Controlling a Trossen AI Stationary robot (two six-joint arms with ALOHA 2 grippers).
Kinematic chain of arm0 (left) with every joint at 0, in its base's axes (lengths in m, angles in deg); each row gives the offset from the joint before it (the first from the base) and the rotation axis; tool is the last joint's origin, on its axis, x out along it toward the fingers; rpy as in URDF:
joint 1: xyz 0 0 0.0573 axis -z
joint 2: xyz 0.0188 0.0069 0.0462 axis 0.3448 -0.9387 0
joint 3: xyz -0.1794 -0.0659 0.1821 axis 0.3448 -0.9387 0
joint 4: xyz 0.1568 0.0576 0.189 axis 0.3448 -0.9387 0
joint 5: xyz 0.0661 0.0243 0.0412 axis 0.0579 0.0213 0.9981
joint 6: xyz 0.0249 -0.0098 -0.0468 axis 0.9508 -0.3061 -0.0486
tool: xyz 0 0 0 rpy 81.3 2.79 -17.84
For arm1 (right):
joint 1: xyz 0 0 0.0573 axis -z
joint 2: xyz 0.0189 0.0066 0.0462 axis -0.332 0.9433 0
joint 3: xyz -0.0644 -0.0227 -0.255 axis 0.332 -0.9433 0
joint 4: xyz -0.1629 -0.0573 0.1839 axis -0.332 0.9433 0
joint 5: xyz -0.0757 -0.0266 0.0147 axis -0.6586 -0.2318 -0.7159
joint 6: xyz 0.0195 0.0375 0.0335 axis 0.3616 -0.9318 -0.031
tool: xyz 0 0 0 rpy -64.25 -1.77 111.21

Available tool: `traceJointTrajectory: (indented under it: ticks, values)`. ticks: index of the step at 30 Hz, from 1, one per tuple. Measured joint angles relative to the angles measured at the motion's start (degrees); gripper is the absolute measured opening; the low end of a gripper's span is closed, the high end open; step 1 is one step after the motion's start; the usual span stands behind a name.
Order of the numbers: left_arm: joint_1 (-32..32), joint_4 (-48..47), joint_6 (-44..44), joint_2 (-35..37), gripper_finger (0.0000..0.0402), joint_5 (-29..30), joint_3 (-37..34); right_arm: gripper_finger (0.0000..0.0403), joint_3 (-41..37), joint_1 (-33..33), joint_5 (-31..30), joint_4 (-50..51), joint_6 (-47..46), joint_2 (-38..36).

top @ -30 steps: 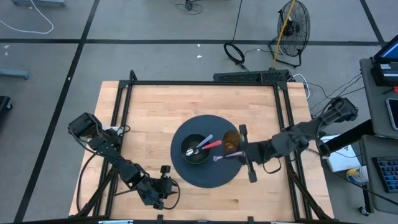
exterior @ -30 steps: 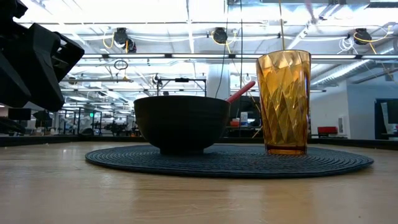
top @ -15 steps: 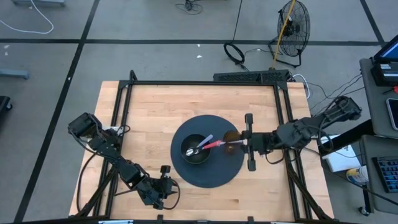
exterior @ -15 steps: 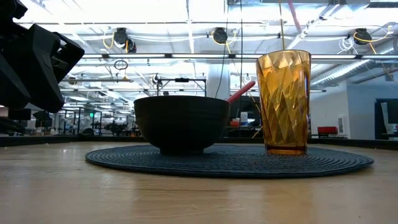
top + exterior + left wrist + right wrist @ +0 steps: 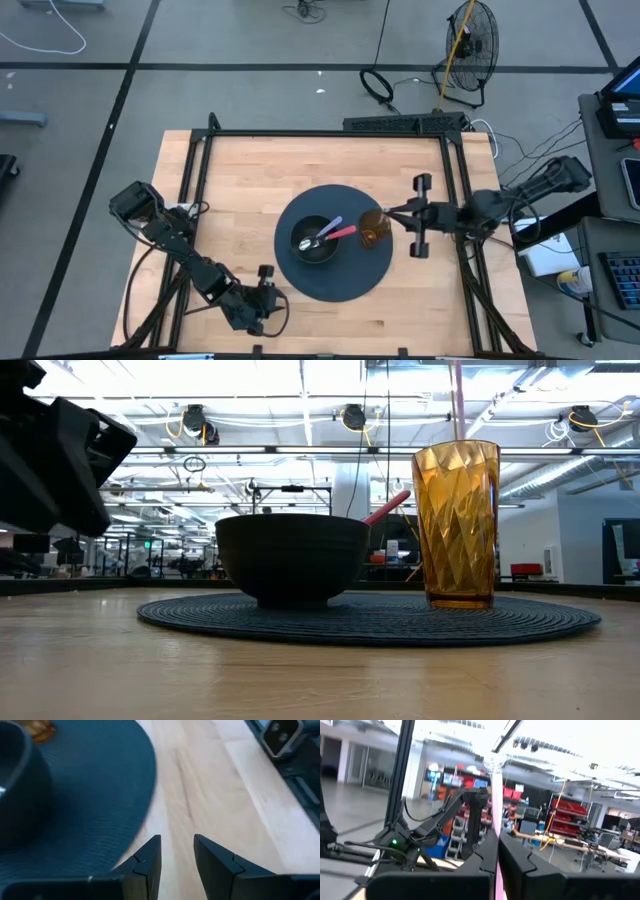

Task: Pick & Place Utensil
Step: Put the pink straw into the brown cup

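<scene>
I am drawing my right arm back toward the worktop (image 5: 240, 190)'s right edge and tipping it up; a second ago it was reaching over the mat (image 5: 335, 285). My right tool (image 5: 497, 851) is clenching a thin pink utensil (image 5: 496, 805), now lifted upright just above the amber glass (image 5: 371, 231); I judge the drop into it comes next. Two more utensils are lying in the dark bowl (image 5: 314, 240). My left tool (image 5: 176, 851) is waiting released at the front edge.

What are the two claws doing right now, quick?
Left claw: open, holding nothing, by the dark placemat.
Right claw: shut on a thin pink utensil, above the amber glass.
</scene>
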Motion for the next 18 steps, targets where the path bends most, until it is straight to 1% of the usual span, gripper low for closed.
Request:
traceJointTrajectory:
  ticks: [4, 7, 9, 12, 16, 18]
  values:
    - [0.0, 0.4, 1.3, 0.0, 0.0122, 4.3, 0.0, 0.0004, -6.8, 0.0, 0.0, -7.3, 0.0, -3.5]
    - [0.0, 1.6, 2.8, 0.0, 0.0122, 8.8, 0.0, 0.0004, -10.7, 0.0, 0.0, -10.5, 0.0, -5.1]
    - [0.0, 3.4, 4.8, 0.0, 0.0122, 12.6, 0.0, 0.0004, -12.5, 0.0, 0.0, -12.2, 0.0, -5.9]
    - [-0.1, 6.5, 10.0, 1.0, 0.0122, 17.6, 0.0, 0.0004, -14.3, 0.0, 0.0, -13.8, 0.0, -6.9]
    - [-1.6, 10.9, 18.8, 5.3, 0.0122, 18.7, 0.0, 0.0004, -14.9, 0.0, -0.1, -14.0, 0.1, -7.5]
    - [-2.9, 13.7, 24.9, 7.9, 0.0122, 16.6, 0.0, 0.0004, -14.9, 0.0, -0.1, -14.1, 0.1, -7.5]
